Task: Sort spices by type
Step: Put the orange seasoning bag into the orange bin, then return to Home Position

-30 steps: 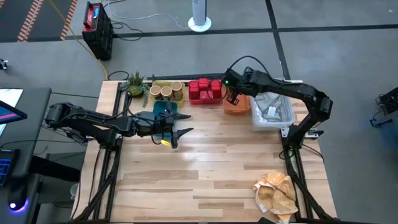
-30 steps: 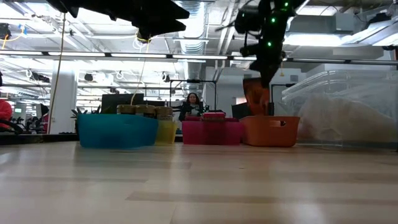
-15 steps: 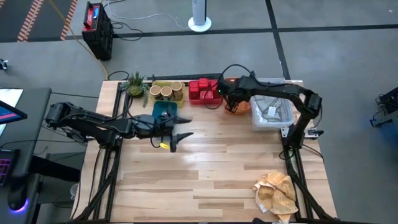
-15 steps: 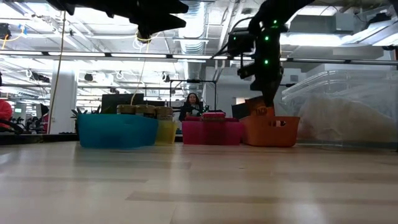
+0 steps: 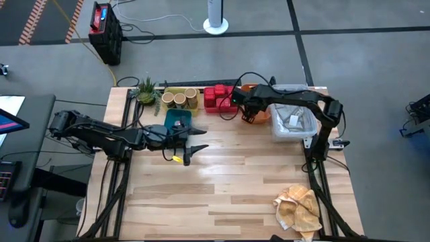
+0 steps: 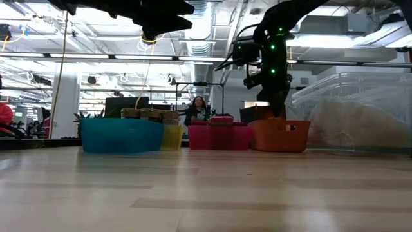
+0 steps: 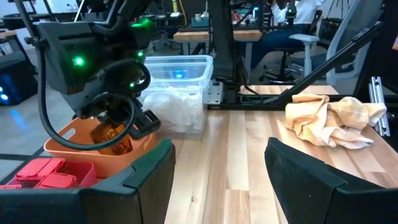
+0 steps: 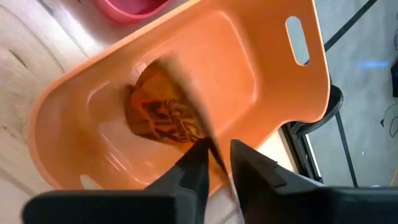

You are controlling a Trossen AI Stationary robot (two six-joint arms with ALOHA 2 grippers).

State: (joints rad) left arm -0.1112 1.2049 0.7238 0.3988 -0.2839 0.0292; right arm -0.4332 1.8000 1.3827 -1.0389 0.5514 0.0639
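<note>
Sorting looks nearly finished: tan jars (image 5: 179,99) sit in the yellow tray (image 5: 193,90), red boxes (image 5: 216,97) in the red tray (image 5: 213,107), both along the counter's (image 5: 228,175) far edge. The right gripper (image 8: 214,163) reaches into the orange tray (image 5: 261,117), its slightly parted fingers at the brown packet's (image 8: 163,113) edge (grasping or just released, I cannot tell). The left gripper (image 7: 219,168) hovers near the teal tray (image 5: 178,118), fingers spread and empty.

A thin brown packet (image 8: 163,112) lies tilted inside the orange tray (image 8: 261,93); red boxes (image 5: 216,97) and tan jars (image 5: 178,99) sit in neighbouring trays.
</note>
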